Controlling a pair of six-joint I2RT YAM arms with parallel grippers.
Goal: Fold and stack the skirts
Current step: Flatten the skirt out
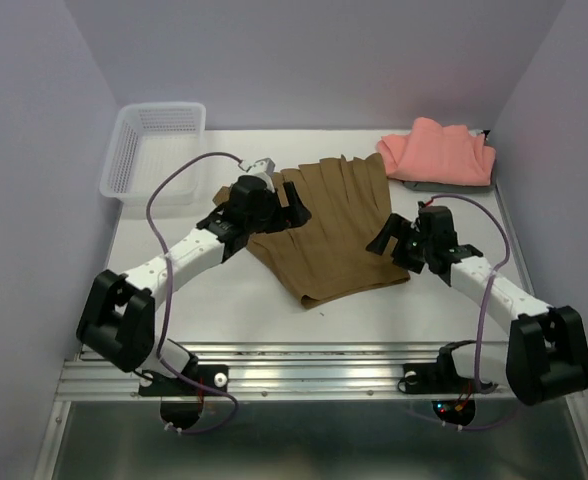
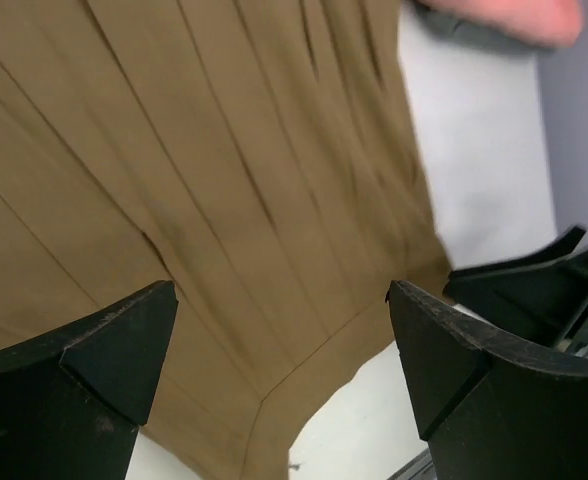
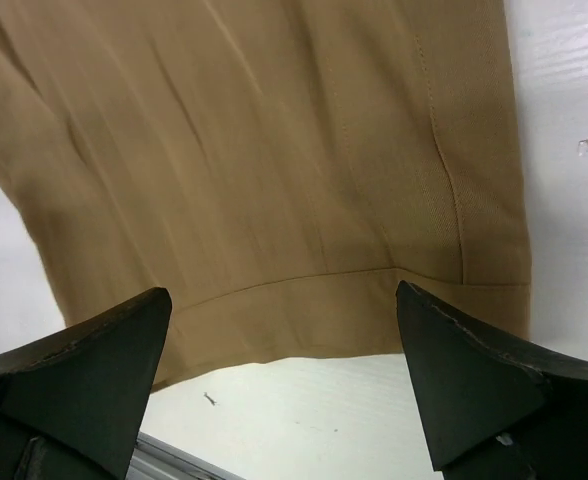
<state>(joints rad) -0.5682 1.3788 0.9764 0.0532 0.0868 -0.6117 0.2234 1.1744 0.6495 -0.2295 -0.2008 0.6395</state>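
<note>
The olive-brown pleated skirt [image 1: 334, 230] lies spread out flat in the middle of the table. My left gripper [image 1: 292, 208] hovers over its left edge, open, with only cloth [image 2: 224, 180] below the fingers. At the skirt's right edge my right gripper [image 1: 386, 240] is also open and holds nothing; the hem [image 3: 274, 150] runs between its fingers. The salmon-pink skirt [image 1: 439, 152] sits folded at the back right, on top of the grey skirt [image 1: 454, 184], of which only a thin strip shows.
A white mesh basket [image 1: 154, 150] stands at the back left corner. Purple walls close in the table on three sides. A metal rail [image 1: 314, 375] runs along the near edge, by the arm bases.
</note>
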